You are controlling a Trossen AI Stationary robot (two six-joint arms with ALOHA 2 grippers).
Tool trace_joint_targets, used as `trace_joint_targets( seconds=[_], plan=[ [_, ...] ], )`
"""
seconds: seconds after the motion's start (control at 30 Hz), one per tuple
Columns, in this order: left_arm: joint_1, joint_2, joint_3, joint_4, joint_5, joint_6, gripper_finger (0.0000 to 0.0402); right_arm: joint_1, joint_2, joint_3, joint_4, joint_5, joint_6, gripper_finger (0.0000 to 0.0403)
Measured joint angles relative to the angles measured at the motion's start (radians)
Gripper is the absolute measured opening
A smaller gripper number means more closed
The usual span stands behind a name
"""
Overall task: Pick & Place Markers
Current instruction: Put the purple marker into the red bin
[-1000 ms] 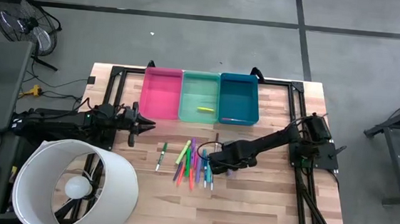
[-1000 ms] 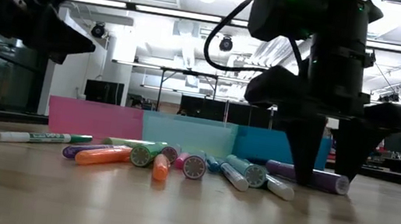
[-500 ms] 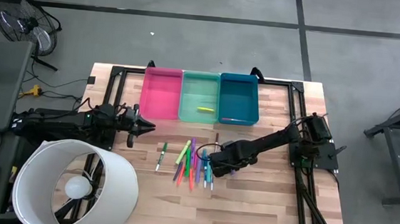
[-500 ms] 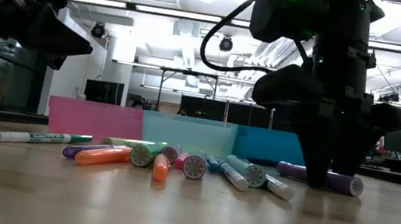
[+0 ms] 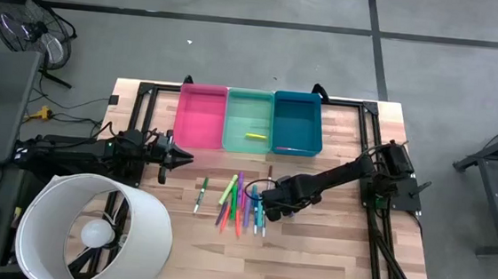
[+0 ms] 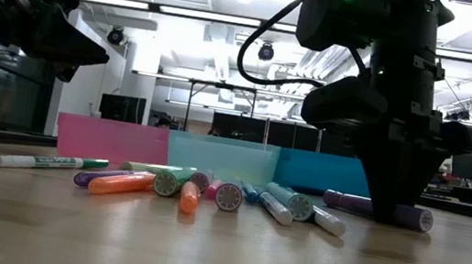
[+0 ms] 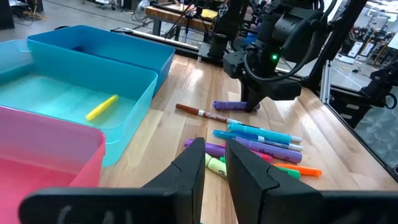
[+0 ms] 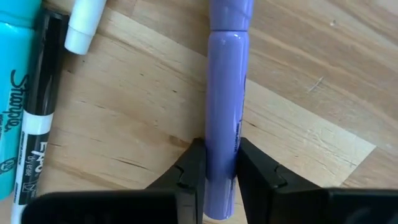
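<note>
While most markers (image 5: 242, 203) are left loose on the desk (image 5: 311, 251), the sorting is judged to be at an early stage: only a yellow marker (image 5: 254, 136) is seen in the green bin (image 5: 246, 144), and a thin reddish one (image 5: 289, 149) lies in the blue bin (image 5: 295, 148). Nothing is seen in the pink bin (image 5: 199, 140).

The right tool (image 8: 215, 168) is lowered to the desk at the edge of the pile, and its fingers (image 8: 189, 171) are pressed against both sides of a purple marker (image 8: 225, 112), which lies flat on the wood. The marker is gripped but not yet lifted, as the low view shows it resting on the desk under the tool (image 6: 396, 210). Just beside this tool, on the pile's side, a teal marker (image 8: 12, 118) and a white-capped one (image 8: 84, 25) are seen; the rest of the pile is spread a little farther off, and the bins lie well beyond it.

The left tool (image 7: 214, 165) is held above the desk near the pink bin, away from the pile, with its fingers (image 7: 194, 167) nearly together and nothing between them. No part in the present grasp is taken by it.

What remains, by this judgement, is nearly everything: the purple marker has to be raised and carried to a bin, and about a dozen more on the desk are to be handled after it.
</note>
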Motion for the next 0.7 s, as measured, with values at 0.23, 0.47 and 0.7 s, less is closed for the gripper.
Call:
trace_joint_targets(
  seconds=[0.23,0.47,0.7],
  plan=[
    [0.000,0.000,0.000,0.001,0.001,-0.028,0.0062,0.001,0.005,0.029,-0.042,0.027,-0.029,0.0059],
    [0.000,0.007,0.028,-0.005,-0.046,-0.084,0.0062,-0.002,-0.052,0.049,-0.089,0.128,-0.029,0.0058],
    [0.000,0.011,0.079,0.019,-0.147,-0.077,0.0076,-0.029,-0.151,0.051,-0.124,0.236,-0.070,0.0058]
  ],
)
